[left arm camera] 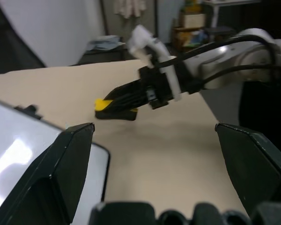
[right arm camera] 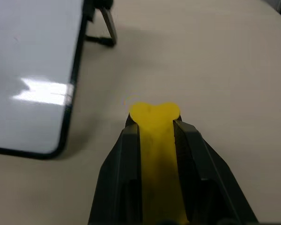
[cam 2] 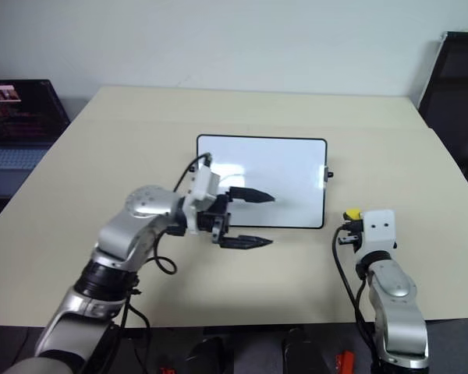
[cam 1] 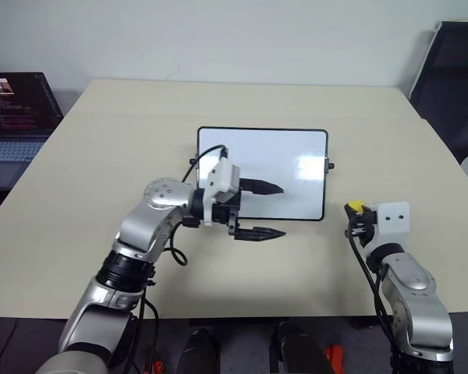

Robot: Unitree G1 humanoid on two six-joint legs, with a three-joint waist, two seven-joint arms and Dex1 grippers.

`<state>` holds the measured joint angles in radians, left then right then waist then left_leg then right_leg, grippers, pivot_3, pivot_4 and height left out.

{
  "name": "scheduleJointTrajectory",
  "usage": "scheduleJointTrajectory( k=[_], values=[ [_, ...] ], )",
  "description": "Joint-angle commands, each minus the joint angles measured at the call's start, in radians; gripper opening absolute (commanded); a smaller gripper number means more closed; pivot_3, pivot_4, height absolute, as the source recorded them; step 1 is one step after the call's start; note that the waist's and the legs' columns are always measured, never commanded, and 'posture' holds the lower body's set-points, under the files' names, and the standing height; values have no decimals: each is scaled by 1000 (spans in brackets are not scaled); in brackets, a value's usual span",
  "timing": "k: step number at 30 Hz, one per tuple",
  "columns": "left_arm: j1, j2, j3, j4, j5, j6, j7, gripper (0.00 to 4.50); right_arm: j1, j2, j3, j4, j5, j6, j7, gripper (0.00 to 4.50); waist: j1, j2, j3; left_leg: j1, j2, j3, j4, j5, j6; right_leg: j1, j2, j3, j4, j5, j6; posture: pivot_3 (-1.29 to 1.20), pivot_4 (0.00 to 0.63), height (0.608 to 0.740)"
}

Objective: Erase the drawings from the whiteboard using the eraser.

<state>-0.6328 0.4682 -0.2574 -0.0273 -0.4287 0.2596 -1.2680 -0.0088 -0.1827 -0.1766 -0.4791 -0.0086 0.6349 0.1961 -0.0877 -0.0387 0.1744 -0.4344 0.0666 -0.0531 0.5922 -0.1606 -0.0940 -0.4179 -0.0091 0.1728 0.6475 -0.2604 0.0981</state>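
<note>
Eraser (right arm camera: pixel 154 117) clamped in right gripper (cam 1: pixel 357 220), just beside whiteboard (cam 1: pixel 296 148) standing on table (cam 1: pixel 101 140); left gripper (cam 1: pixel 261 210) spread empty over board's near edge; risk: unpinned board sliding under wiping.

One whiteboard (cam 1: pixel 281 160), one eraser (right arm camera: pixel 154 117), one laptop (cam 1: pixel 15 117), two tools.
</note>
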Motion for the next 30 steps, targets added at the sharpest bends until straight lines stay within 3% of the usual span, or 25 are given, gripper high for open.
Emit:
scheduleJointTrajectory(
  k=[1, 13, 24, 30],
  values=[
    [-35, -16, -14, 27, 33, -63, -35, 4500, -24, -24, -26, 20, 29, 5, 6, 654, 0, 0, 0, 0, 0, 0, 0, 0, 0, 0, 0, 0, 0, 0, 0, 0, 150, 740],
    [-69, -112, -18, 106, 104, -148, 7, 4500, -69, -79, -61, 150, 79, 5, 3, 654, 3, 0, 0, 0, 0, -1, 1, 0, 0, 3, 0, 0, 0, 0, 1, 0, 150, 740],
    [-34, -116, 21, 117, 135, -158, 97, 4500, -91, -87, -93, 161, 133, -43, -1, 4370, 2, 0, 0, 1, -1, -1, 1, 0, 0, 4, 0, 0, 0, 0, 1, 0, 150, 740],
    [78, -71, 130, 24, 118, -58, 258, 4500, -35, -61, -72, 22, 199, -119, 47, 4443, -2, 2, 0, 1, 0, -2, 0, 0, 0, 3, 0, 0, 1, 0, 2, 0, 150, 740]
  ],
)
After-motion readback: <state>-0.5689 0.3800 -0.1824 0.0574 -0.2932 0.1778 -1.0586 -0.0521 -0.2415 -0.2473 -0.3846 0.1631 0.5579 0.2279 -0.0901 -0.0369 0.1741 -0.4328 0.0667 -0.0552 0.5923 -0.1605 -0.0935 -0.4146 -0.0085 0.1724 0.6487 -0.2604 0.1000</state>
